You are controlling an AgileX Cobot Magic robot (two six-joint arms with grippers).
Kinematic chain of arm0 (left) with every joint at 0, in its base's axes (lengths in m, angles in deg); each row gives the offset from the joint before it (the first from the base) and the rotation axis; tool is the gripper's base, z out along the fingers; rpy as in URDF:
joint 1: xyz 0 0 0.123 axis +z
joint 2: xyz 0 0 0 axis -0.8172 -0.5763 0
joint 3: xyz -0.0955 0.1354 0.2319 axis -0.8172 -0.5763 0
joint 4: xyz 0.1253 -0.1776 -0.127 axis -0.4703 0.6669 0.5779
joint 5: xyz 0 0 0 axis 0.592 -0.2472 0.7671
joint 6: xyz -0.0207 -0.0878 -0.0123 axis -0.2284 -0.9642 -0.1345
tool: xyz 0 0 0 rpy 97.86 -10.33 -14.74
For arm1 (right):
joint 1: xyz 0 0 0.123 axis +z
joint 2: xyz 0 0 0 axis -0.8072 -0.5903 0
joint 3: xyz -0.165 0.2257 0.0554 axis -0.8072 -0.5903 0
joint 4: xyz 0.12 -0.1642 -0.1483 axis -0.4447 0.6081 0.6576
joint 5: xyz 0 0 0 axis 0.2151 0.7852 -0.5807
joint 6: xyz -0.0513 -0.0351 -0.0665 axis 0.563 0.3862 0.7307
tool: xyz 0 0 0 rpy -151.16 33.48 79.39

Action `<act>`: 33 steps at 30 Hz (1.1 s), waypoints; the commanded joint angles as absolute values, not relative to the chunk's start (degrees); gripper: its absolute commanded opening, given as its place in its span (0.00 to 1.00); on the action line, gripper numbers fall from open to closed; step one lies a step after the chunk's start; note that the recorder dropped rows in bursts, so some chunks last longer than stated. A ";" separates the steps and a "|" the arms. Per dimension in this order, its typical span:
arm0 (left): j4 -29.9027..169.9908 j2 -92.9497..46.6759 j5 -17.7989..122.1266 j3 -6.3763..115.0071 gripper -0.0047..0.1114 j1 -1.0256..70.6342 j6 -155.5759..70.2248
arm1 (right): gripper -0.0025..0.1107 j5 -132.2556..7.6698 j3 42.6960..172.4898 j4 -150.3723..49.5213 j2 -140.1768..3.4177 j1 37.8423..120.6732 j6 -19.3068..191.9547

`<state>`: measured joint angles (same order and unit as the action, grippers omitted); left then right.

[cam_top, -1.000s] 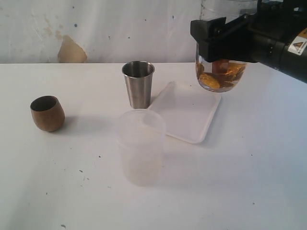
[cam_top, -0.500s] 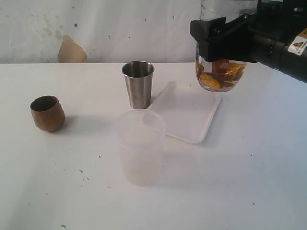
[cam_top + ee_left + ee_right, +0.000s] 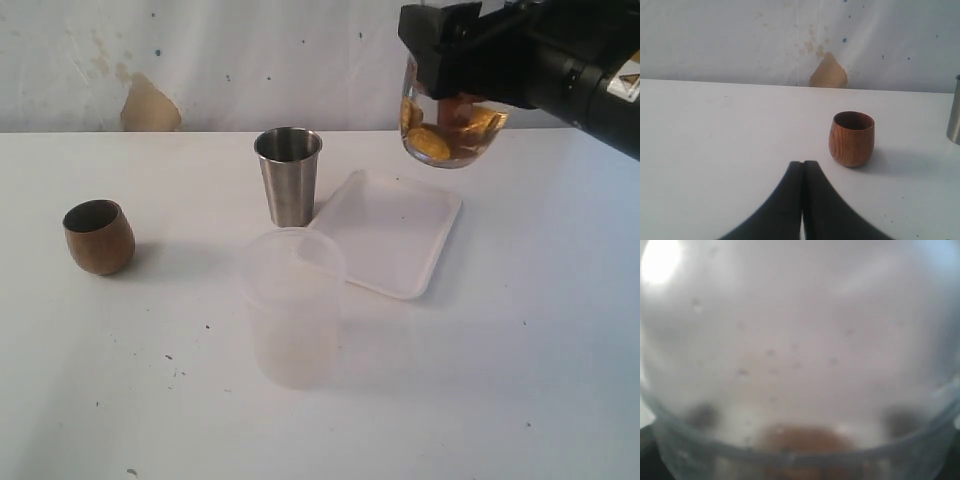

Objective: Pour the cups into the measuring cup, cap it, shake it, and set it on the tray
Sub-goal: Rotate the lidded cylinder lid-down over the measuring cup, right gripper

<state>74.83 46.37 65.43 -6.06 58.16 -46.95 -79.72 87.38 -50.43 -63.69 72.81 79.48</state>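
Above the far right corner of the shallow white rectangular tray [image 3: 385, 240], as the exterior view shows it, the right gripper [image 3: 445, 65] holds the tall clear colourless measuring cup [image 3: 450, 140] in the air. Its fingers are clamped on the cup wall, and the rounded base is clear of the tray. Contents: golden-amber pieces in the lower part. The right wrist view is filled by the blurred clear wall, with a brown patch showing through.

Left gripper [image 3: 802, 200]: fingers pressed together, holding nothing, well above the white tabletop [image 3: 500, 380].

- Small round-bellied brown wooden cup [image 3: 851, 139]: upright, near the left gripper, not touching it.
- Tapered stainless-steel tumbler [image 3: 289, 175]: upright, just beside the tray's left edge.
- 1 wide frosted translucent plastic cup [image 3: 294, 305]: upright, nearer the camera.
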 commanded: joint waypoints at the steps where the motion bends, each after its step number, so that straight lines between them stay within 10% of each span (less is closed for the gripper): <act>1: 75.16 46.68 65.51 -6.38 0.04 58.22 -46.96 | 0.02 -86.29 88.24 -50.43 -62.75 72.74 76.44; 33: 75.16 46.68 65.51 -6.38 0.04 58.22 -46.84 | 0.02 -74.15 88.24 -28.73 -78.78 72.74 111.43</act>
<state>74.83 46.37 65.43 -6.06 58.16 -46.80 -70.31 87.38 -29.40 -79.08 72.81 109.09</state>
